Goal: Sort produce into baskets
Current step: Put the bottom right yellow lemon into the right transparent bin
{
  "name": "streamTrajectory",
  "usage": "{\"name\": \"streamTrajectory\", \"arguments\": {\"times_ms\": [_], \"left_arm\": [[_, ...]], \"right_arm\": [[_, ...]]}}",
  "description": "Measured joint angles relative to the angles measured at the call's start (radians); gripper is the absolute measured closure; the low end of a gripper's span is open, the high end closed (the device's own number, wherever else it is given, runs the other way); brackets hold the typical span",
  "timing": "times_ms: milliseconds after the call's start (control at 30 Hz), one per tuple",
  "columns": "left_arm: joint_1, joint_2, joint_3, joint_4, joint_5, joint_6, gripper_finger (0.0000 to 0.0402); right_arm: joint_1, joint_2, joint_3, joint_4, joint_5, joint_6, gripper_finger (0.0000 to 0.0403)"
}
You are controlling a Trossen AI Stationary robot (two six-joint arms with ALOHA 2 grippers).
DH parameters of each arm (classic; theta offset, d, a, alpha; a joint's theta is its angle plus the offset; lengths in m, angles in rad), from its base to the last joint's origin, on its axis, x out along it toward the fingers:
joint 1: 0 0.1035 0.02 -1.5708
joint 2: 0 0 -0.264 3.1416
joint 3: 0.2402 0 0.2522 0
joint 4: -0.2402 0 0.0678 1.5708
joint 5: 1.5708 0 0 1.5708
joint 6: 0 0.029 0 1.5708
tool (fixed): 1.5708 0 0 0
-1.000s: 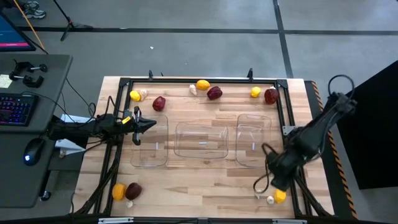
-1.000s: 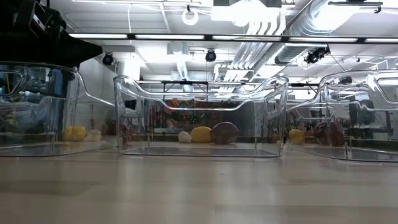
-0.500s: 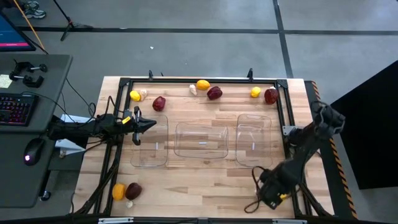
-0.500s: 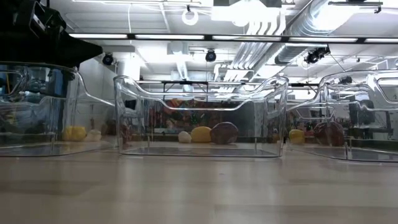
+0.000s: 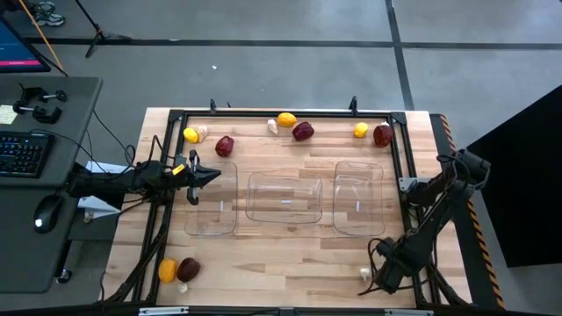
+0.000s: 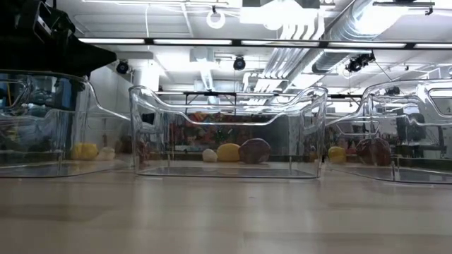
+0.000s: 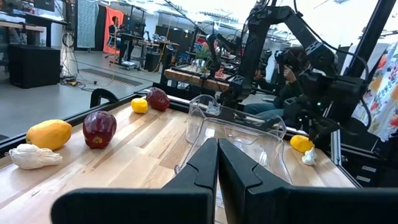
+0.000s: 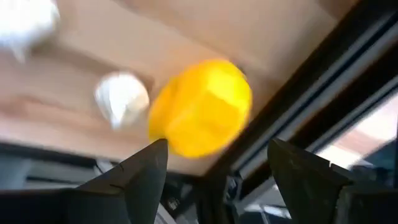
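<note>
**A:** Where were the fingers?

**B:** The right gripper (image 8: 214, 171) stood with its two dark fingers (image 8: 140, 180) spread wide and nothing between them, aimed at a round yellow lemon-like fruit (image 8: 200, 107) just ahead, with a small white garlic-like piece (image 8: 122, 99) just beside it. From above, that gripper (image 5: 386, 279) hung low over the near right corner of the wooden table (image 5: 290, 254), covering the fruit.

**B:** The left gripper (image 7: 217, 163) was pressed shut on nothing, waiting by the left clear plastic rectangular basket (image 5: 212, 204).

**A:** So which step?

**B:** I judged it the reach for the first pick. All three baskets looked empty, the middle clear basket (image 5: 284, 198) and the right clear basket (image 5: 357, 197) too. Next the fingers would need to straddle the lemon-like fruit and close, then lift it over a basket wall.

**A:** Room to move?

**B:** Tight. The fruit lay close against the black metal frame rail (image 8: 311, 106) at the table's edge, so one finger had little clearance, and the garlic-like piece could be nudged. Toward the baskets the wood was open.
</note>
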Motion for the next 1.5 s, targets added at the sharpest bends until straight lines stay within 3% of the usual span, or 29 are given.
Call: {"name": "streamTrajectory", "arguments": {"times_ms": [333, 833, 1200, 1333, 1500], "left_arm": [[0.000, 0.000, 0.000, 0.000, 0.000, 0.000, 0.0402], [0.000, 0.000, 0.000, 0.000, 0.000, 0.000, 0.0402], [0.000, 0.000, 0.000, 0.000, 0.000, 0.000, 0.0402], [0.000, 0.000, 0.000, 0.000, 0.000, 0.000, 0.0402], [0.000, 0.000, 0.000, 0.000, 0.000, 0.000, 0.0402]], "right_arm": [[-0.002, -0.003, -0.075, 0.081, 0.017, 0.118, 0.0135], [-0.001, -0.002, -0.077, 0.087, 0.077, 0.137, 0.0139], [-0.001, -0.002, -0.077, 0.075, 0.117, 0.071, 0.0247], [-0.002, 0.000, -0.064, 0.049, 0.094, 0.030, 0.0259], [-0.002, 0.006, 0.029, -0.111, 0.104, -0.015, 0.0261]]}}
